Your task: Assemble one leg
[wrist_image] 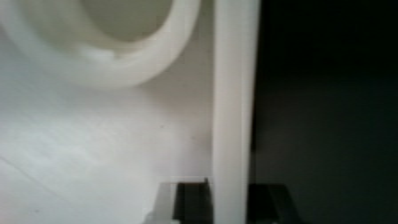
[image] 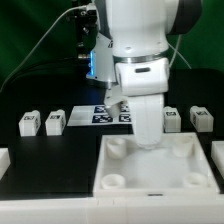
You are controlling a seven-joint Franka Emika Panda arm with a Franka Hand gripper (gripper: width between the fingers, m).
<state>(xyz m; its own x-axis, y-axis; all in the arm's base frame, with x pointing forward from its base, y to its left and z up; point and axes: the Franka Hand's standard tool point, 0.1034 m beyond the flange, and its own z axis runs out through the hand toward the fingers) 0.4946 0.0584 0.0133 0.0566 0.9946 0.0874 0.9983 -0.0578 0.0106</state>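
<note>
Four legs (image: 28, 122) (image: 56, 121) (image: 171, 119) (image: 202, 118), one tray-like part (image: 178, 166), one marker board (image: 106, 114) and one robot arm (image: 140, 50).

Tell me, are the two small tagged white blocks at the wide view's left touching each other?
Apart. The exterior view shows a strip of black table between the leftmost leg and the second leg.

Wrist view is all blur up close. A round socket (wrist_image: 98, 35) runs out of frame, and the gripper (wrist_image: 217, 205) is just a dark shape clipped at the edge, jaws impossible to judge. In the exterior view the arm (image: 140, 60) hides those fingers completely and covers part of the marker board (image: 103, 113). The tray (image: 165, 165) keeps its near edge inside the frame. A white piece (image: 4, 160) is cut off at the exterior view's left, unidentifiable. Tags on the legs (image: 28, 122) are too small to read.
</note>
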